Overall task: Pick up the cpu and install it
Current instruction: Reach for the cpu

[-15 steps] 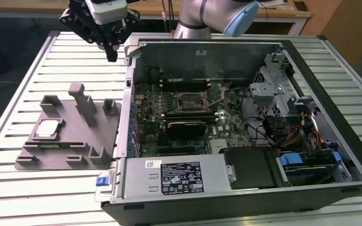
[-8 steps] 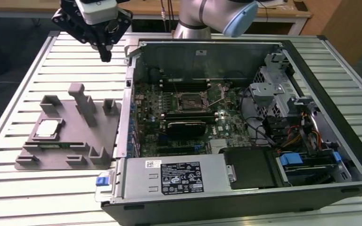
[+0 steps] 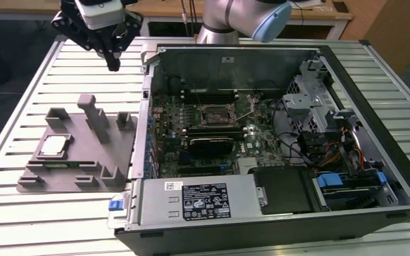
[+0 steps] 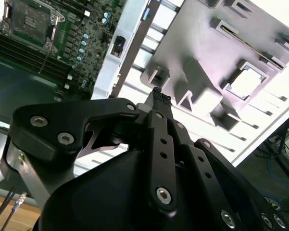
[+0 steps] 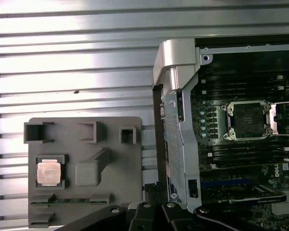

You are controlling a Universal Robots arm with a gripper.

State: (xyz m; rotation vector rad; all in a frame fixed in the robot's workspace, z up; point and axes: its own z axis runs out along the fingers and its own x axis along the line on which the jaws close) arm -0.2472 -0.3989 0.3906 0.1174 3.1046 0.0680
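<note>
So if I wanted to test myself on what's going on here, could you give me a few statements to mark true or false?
1. The cpu sits in a recess of the grey fixture. True.
2. The gripper is holding the cpu. False: it hangs empty above the slatted table, beyond the fixture and apart from the chip.
3. The computer case lies open, with its motherboard showing. True.
4. The fixture lies inside the case. False: it rests on the table beside the case, on the exterior view's left.
5. The cpu is already in the motherboard socket. False: the socket is open and holds no chip.
</note>
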